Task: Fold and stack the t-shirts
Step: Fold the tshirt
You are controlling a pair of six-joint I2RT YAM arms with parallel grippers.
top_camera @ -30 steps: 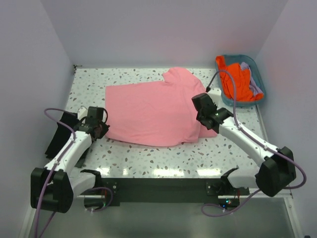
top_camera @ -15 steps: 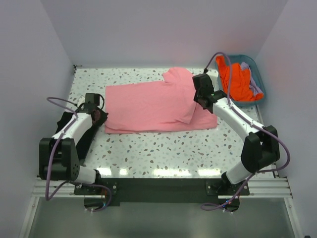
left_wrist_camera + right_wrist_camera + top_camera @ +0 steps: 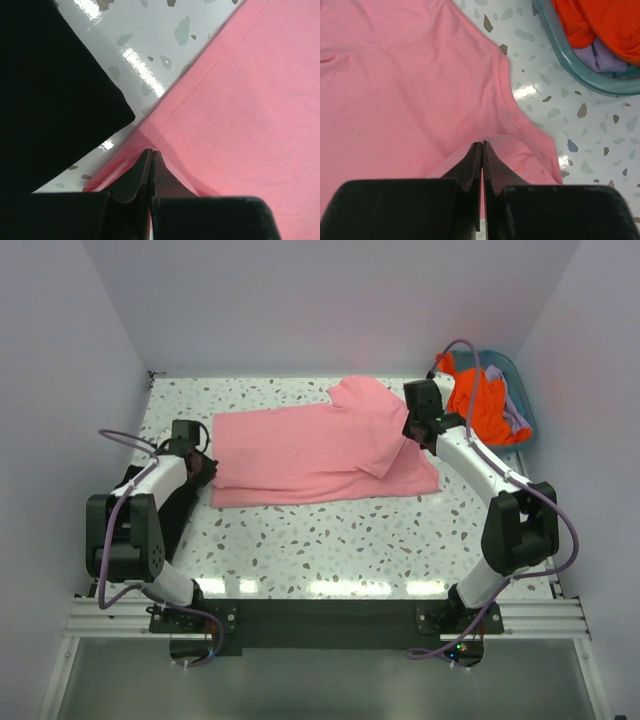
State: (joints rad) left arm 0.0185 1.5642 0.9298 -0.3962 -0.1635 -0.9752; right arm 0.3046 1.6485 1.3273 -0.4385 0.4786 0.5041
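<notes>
The salmon-pink t-shirt (image 3: pixel 310 455) lies spread across the middle of the table, with a sleeve folded over at its right. My left gripper (image 3: pixel 206 468) is shut on the shirt's left edge; in the left wrist view (image 3: pixel 151 151) pink fabric (image 3: pixel 240 100) wraps the closed tips. My right gripper (image 3: pixel 411 433) is shut on the shirt's right side, by the sleeve; its tips (image 3: pixel 482 144) pinch a pink fold (image 3: pixel 410 85). The black t-shirt (image 3: pixel 150 502) lies at the left under my left arm. The orange t-shirt (image 3: pixel 480 400) and lavender t-shirt (image 3: pixel 516 422) lie in the basket.
The teal plastic basket (image 3: pixel 525 380) stands at the back right corner, close behind my right arm; its rim shows in the right wrist view (image 3: pixel 580 75). The speckled tabletop (image 3: pixel 340 540) shows in front of the pink shirt. Walls close in the table on three sides.
Both grippers have moved away from the near edge toward the back while shut. The pink shirt's near edge has drawn back with them, and the shirt now looks narrower front to back.
</notes>
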